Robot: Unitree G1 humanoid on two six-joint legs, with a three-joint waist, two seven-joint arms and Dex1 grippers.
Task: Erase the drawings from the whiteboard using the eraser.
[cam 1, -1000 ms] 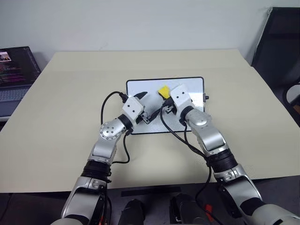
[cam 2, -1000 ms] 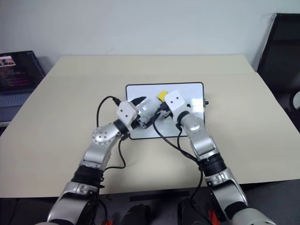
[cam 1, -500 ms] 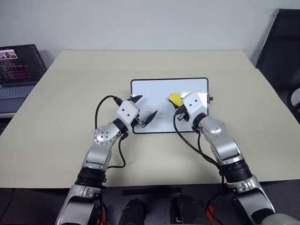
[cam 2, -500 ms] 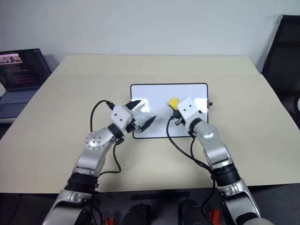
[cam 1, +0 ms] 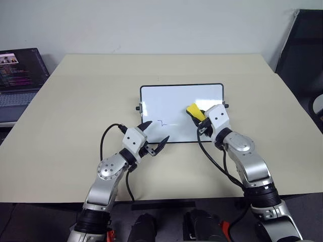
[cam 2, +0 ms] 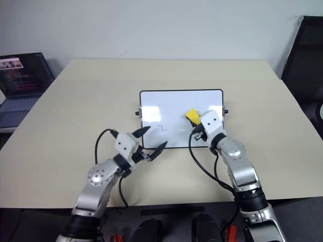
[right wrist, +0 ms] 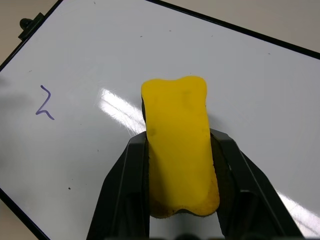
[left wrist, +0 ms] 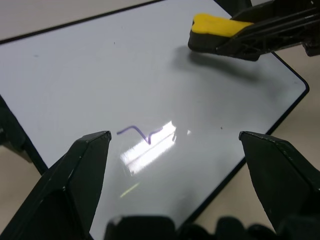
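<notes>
The whiteboard (cam 1: pixel 181 98) lies flat on the middle of the table. One of the drawings, a thin purple squiggle (cam 1: pixel 162 122), shows on its left half and also in the left wrist view (left wrist: pixel 145 134). My right gripper (right wrist: pixel 180 150) is shut on the yellow eraser (cam 1: pixel 194 111), which sits over the board's right half, to the right of the squiggle. My left gripper (cam 1: pixel 157 131) stands open with nothing between its fingers (left wrist: pixel 85 170), at the board's front left corner, just in front of the squiggle.
An open laptop (cam 1: pixel 17 75) sits at the far left, off the table. A black chair (cam 1: pixel 303 50) stands at the far right. Bare beige table (cam 1: pixel 75 101) surrounds the board on all sides.
My left gripper has drawn back off the board to its front edge, uncovering the squiggle. My right gripper has carried the eraser to the right across the board.
</notes>
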